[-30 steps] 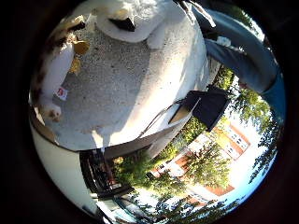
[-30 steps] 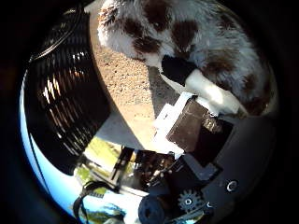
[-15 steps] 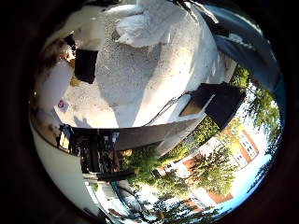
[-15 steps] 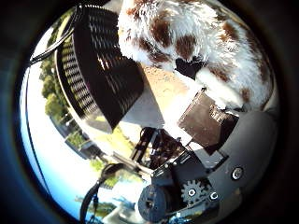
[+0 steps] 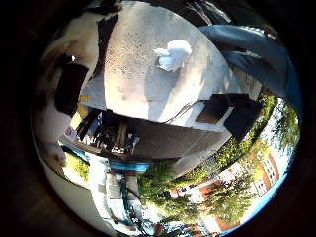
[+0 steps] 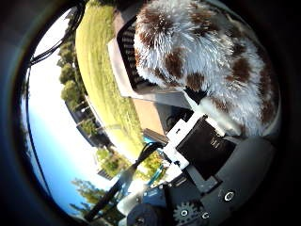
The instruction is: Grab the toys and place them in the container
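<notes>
- Your hand (image 6: 207, 155) held a fluffy white toy with brown patches (image 6: 207, 61); the plush filled much of the thumb-side view and pressed close against the palm, with the hand's white and black parts lying against its fur
- You could not see the fingertips themselves, so how far the fingers wrapped round the spotted toy could not be told; only the contact at the palm showed
- Beside the held toy, a dark slatted container (image 6: 129, 52) sat partly hidden behind the fur, near the edge of the surface (image 5: 143, 69), with grass beyond it
- In the little-finger-side view you looked across the pale, speckled surface from well above it
- A second toy, small and white (image 5: 170, 53), lay alone on the surface toward its far side, well apart from everything else
- A dark flat object (image 5: 229, 111) sat at one corner of the surface, overhanging its edge
- Dark equipment (image 5: 111, 136) stood against the near edge of the surface, below its rim
- A pale furry shape with a dark block (image 5: 69, 86) crowded one side of that view, very close to the palm; what the block was could not be told
- Trees and a red-brick building (image 5: 237, 173) stood in the background beyond the surface
</notes>
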Motion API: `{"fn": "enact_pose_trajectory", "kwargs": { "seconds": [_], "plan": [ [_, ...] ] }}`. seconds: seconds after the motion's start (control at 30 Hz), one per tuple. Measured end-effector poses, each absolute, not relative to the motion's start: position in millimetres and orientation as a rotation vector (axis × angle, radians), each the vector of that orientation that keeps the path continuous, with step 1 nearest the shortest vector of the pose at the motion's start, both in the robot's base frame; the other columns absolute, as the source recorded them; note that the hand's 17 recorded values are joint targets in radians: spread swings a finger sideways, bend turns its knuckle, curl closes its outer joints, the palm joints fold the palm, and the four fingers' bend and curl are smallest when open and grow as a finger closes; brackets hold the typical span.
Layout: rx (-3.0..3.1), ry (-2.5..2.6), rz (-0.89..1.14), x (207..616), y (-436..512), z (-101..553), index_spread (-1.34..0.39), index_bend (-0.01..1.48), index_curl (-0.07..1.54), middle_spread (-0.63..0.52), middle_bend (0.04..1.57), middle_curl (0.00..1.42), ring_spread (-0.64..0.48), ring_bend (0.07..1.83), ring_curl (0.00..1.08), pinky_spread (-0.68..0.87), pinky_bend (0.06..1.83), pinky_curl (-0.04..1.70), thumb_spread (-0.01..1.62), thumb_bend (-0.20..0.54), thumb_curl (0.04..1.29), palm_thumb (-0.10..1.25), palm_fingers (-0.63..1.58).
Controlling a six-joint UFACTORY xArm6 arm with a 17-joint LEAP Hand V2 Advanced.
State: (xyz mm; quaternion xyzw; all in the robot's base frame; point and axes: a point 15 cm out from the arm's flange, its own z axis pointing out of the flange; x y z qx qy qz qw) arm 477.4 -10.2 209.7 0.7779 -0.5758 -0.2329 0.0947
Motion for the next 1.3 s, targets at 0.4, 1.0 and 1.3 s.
{"fn": "enact_pose_trajectory", "kwargs": {
  "seconds": [0.4, 1.0, 1.3],
  "plan": [
    [2.479, -1.511, -0.741, 468.5, 127.8, 215.9, -1.04, 0.52, 1.26, -0.18, 1.41, 1.06, -0.1, 1.65, 0.82, 0.21, 1.41, 1.15, 1.11, -0.02, 0.86, 0.97, 0.59],
    [2.523, -1.662, -0.532, 525.5, 187.2, 121.6, -0.88, 0.35, 1.24, -0.1, 0.85, 0.79, 0.07, 1.33, 0.67, 0.27, 1.18, 1.06, 1.15, -0.039, 0.68, 0.81, -0.01],
    [2.522, -1.613, -0.591, 520.7, 157.9, 121.7, -0.57, 0.1, 0.83, 0.02, 0.33, 0.47, 0.21, 0.76, 0.37, 0.4, 0.8, 0.79, 1.13, -0.027, 0.58, 0.82, -0.13]
  ]
}}
